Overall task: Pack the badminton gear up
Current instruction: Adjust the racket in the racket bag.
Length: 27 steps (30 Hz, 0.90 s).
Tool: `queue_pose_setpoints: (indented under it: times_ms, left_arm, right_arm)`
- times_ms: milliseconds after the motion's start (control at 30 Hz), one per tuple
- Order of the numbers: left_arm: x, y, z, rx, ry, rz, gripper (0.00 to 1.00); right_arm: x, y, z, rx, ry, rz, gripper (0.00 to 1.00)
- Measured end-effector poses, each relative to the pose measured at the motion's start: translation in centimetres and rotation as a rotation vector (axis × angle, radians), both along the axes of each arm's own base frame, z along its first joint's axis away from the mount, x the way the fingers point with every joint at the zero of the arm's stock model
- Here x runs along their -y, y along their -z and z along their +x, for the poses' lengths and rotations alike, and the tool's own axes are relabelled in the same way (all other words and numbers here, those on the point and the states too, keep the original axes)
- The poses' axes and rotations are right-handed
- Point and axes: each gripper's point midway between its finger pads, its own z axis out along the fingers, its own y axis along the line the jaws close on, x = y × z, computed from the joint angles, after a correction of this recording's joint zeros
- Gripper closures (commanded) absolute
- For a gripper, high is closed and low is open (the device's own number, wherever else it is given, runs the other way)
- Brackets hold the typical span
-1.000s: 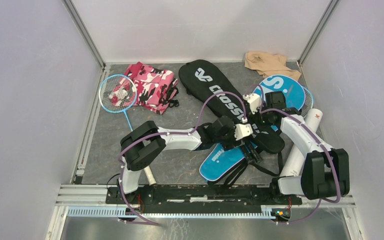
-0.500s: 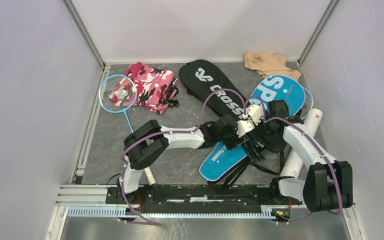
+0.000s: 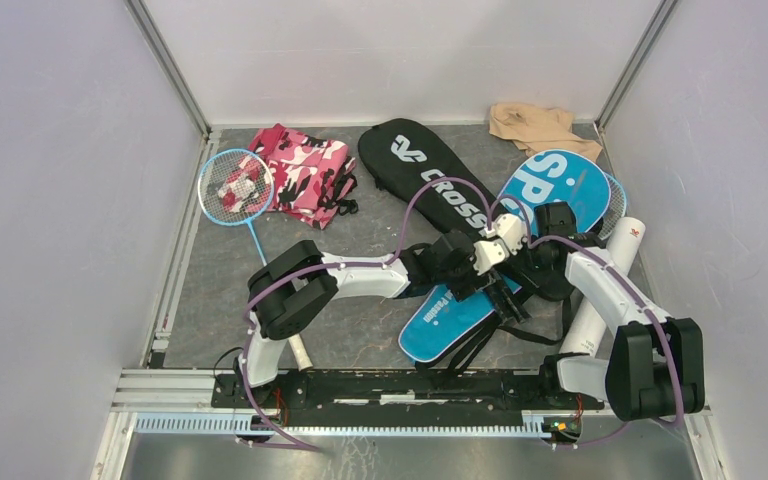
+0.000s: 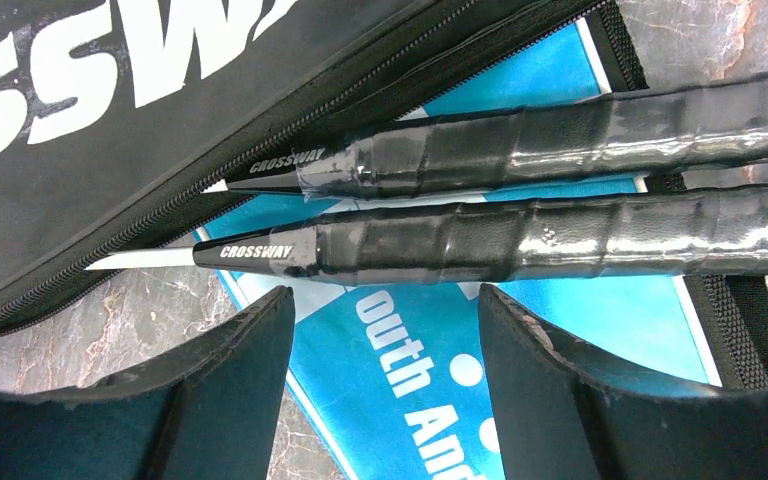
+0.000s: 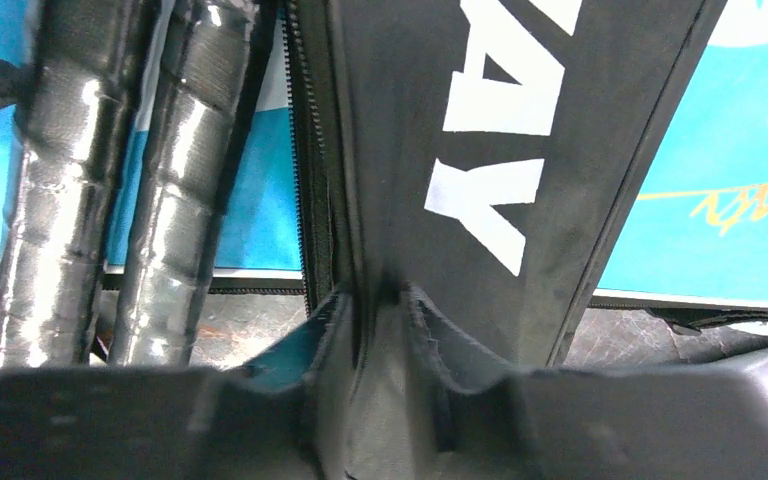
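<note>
— Where, and pointing which way?

— Mid-table: a black racket-shaped fabric cover lettered "CROSSWAY" (image 3: 415,165), long axis diagonal, wide end far left, narrow end near right. Crosses over a blue racket-shaped cover with white lettering (image 3: 560,180), wide end far right, narrow end near centre.

— Looks?

— Zip edge open along the side. Two black tape-wrapped racket handles (image 4: 520,150) side by side at that edge, over the blue, cone ends toward the black cover, thin white shafts running into its open zip.

— Grippers?

— On the right gripper (image 5: 380,300), narrow jaws pinching the black cover's fabric beside the zip. On the left gripper (image 4: 385,300), wide jaws, holding nothing, above the blue lettering, just beside the nearer handle; touching or not, cannot tell.

— Elsewhere?

— At the left edge, a blue thin-framed racket (image 3: 235,187), head far, handle near. At the right, a white tube (image 3: 627,238), partly behind the right arm. At the far side, a pink camouflage cloth (image 3: 305,172) and a beige cloth (image 3: 535,125).
</note>
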Motion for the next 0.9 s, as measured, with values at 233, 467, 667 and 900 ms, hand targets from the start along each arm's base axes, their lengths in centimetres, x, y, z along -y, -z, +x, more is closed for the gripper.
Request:
queue_pose_setpoints:
  times_ms: [233, 467, 667, 900]
  left_arm:
    - [0.0, 0.1, -0.1, -0.038, -0.036, -0.018, 0.26]
    - [0.9, -0.1, 0.4, -0.082, -0.091, -0.047, 0.26]
    - [1.8, -0.4, 0.6, -0.119, -0.125, -0.080, 0.27]
    - [2.3, -0.3, 0.7, -0.159, -0.162, -0.088, 0.27]
  right_arm:
    - [-1.3, -0.2, -0.6, -0.034, 0.015, 0.080, 1.00]
    - [-3.0, -1.0, -0.8, -0.084, 0.086, 0.203, 1.00]
    - [-3.3, -1.3, -0.9, -0.106, 0.152, 0.254, 1.00]
    - [-3.4, -1.3, -0.9, -0.125, 0.209, 0.282, 1.00]
